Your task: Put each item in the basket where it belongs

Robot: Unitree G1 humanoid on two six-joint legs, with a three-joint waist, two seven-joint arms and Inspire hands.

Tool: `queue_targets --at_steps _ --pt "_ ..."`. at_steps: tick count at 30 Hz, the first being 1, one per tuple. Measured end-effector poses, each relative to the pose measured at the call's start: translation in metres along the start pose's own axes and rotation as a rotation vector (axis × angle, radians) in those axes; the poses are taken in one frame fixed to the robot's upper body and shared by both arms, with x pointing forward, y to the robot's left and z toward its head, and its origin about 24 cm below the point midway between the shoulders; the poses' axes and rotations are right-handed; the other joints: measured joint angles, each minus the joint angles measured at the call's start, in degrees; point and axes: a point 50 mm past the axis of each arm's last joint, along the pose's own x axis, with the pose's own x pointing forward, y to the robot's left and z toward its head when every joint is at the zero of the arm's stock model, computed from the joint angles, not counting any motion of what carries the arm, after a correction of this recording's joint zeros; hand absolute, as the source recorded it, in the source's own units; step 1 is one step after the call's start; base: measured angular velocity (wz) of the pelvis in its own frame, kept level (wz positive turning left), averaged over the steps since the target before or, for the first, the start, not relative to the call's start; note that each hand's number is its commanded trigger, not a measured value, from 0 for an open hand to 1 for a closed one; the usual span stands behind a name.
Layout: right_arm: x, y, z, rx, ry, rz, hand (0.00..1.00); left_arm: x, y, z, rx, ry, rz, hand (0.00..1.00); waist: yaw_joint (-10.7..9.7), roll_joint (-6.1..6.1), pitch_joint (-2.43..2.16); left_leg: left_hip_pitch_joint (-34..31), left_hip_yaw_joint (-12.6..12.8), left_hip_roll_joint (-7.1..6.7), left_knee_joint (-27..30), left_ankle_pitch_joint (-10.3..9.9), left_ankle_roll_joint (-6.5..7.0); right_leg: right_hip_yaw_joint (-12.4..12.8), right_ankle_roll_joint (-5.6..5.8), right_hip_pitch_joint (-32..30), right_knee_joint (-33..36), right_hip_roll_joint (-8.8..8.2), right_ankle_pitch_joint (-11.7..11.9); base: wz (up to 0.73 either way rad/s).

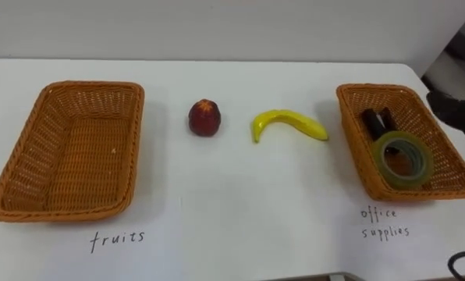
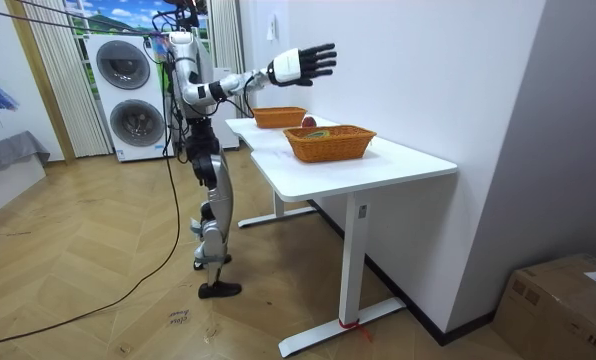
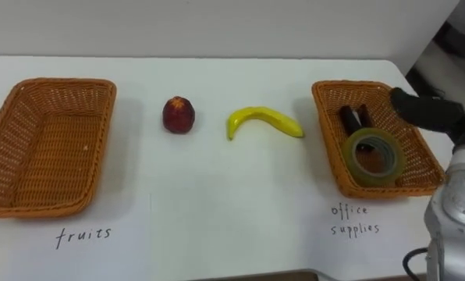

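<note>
R hand [image 3: 424,109] cut off at frame edge above office basket [image 3: 327,136]; fingers straight and spread, holding nothing. Dark items [image 3: 356,117] behind tape roll [image 3: 373,156] hard to ID, maybe markers. Red fruit [image 3: 179,115] and yellow curved banana [image 3: 264,121] on bench [image 3: 217,203] btwn office basket and fruits basket [image 3: 30,209].

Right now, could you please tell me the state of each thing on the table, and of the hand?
Fruit basket: upright, empty.
Red fruit: on the table, between the baskets, not yet sorted.
Banana: lying on the table, not yet sorted.
Supplies basket: upright, holding tape and dark items.
Tape: inside the supplies basket.
Dark items: inside the supplies basket, behind the tape.
Right hand: raised, fingers straight, holding nothing.
</note>
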Motion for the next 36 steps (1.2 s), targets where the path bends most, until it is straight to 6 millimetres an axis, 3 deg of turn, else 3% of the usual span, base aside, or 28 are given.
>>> queue_targets --at_steps 5,9,20,26,30,36 --pt "0.012 0.002 0.019 0.013 -0.073 -0.006 0.00 0.000 -0.001 0.001 0.002 0.001 -0.002 0.00 0.0 0.03 0.02 -0.1 -0.1 0.05 0.0 0.0 -0.01 -0.2 0.00 0.0 0.0 0.00 0.0 0.00" --pt "0.016 0.012 0.031 0.016 -0.118 0.010 0.00 0.001 -0.003 0.007 0.003 -0.011 -0.007 0.00 1.3 -0.12 0.00 -0.1 -0.1 0.04 0.0 0.0 0.00 -0.2 0.00 0.0 0.0 0.02 0.0 0.00" --pt "0.010 0.041 0.056 0.043 -0.208 0.189 0.00 0.001 -0.004 0.008 0.009 -0.012 -0.007 0.00 3.6 -0.40 0.05 -1.2 -2.3 -0.03 0.5 0.0 -0.01 -2.3 0.00 0.1 0.0 -0.22 0.0 0.09" --pt "0.006 0.059 0.048 0.019 -0.172 0.311 0.00 0.001 -0.002 0.006 0.017 0.006 0.000 0.00 4.8 -0.84 0.11 -1.6 -3.5 -0.04 0.9 0.0 -0.03 -3.8 0.00 0.4 0.0 -0.31 0.0 0.11" --pt "0.004 0.070 0.032 -0.027 -0.103 0.397 0.00 0.001 0.000 0.008 0.035 0.002 0.002 0.00 6.3 -1.48 0.64 -2.2 -4.0 -0.06 1.3 0.0 -0.03 -4.3 0.00 0.2 -0.1 -0.38 0.0 0.07" --pt "-0.006 0.089 0.026 -0.144 -0.112 0.534 0.00 0.001 0.001 0.010 0.055 0.002 -0.006 0.00 7.5 -1.83 0.53 -3.1 -4.6 -0.12 1.5 0.0 -0.04 -5.2 -0.01 -0.2 -0.1 -0.53 0.0 0.05"
